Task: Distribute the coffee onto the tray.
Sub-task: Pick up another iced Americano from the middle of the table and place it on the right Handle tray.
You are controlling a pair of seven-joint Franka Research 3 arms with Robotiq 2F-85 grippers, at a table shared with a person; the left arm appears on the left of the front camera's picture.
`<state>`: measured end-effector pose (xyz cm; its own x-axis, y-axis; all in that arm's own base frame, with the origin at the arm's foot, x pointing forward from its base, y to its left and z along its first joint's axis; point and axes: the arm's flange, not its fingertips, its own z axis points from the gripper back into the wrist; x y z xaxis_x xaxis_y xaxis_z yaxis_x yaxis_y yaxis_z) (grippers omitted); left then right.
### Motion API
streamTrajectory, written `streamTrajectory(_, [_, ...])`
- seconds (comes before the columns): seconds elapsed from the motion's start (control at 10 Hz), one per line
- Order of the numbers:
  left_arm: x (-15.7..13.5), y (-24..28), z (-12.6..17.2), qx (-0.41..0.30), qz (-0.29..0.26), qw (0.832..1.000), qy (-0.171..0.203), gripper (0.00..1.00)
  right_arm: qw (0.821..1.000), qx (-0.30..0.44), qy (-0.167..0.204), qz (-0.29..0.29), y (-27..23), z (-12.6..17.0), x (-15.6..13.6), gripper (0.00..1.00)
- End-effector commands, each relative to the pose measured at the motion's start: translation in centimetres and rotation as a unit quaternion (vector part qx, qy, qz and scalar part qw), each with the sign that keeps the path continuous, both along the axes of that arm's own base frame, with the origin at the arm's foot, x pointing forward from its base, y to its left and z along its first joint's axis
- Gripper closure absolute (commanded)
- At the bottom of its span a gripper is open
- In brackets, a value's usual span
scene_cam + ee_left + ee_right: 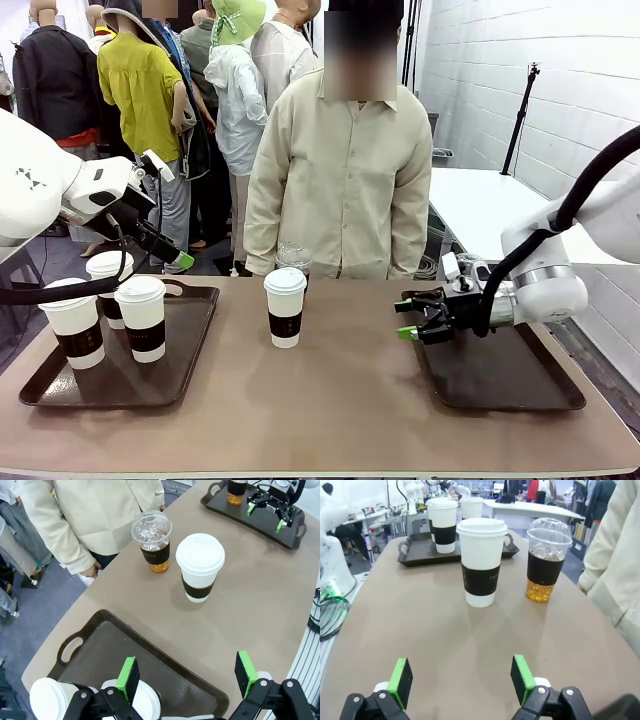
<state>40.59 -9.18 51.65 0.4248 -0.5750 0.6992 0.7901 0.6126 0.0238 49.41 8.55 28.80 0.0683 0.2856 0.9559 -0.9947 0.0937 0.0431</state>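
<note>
Brown table (330, 400) holds the white paper cup (285, 307) and, just behind it, the clear iced cup (293, 256). The right claw (402, 320) and left claw (187, 675) are open, empty. Next, I think, the right claw must reach, grab one cup, and carry it to the right tray (500, 380).

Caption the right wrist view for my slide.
Open right tool faces a white lidded paper cup beside a clear dome-lidded cup.

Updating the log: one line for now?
left hand open over left tray | right hand open, facing paper cup | clear cup beside it
</note>
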Motion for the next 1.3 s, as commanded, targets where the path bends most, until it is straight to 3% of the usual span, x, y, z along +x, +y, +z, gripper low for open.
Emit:
streamTrajectory(0.0, [0.1, 0.2, -0.2, -0.006, -0.005, 1.000, 0.001, 0.00, 1.000, -0.004, 0.004, -0.009, 2.0, -0.1, 1.5, 0.00])
streamTrajectory(1.2, [0.1, 0.2, -0.2, -0.006, -0.005, 1.000, 0.001, 0.00, 0.999, -0.022, 0.017, 0.035, 9.7, -1.3, 4.4, 0.00])
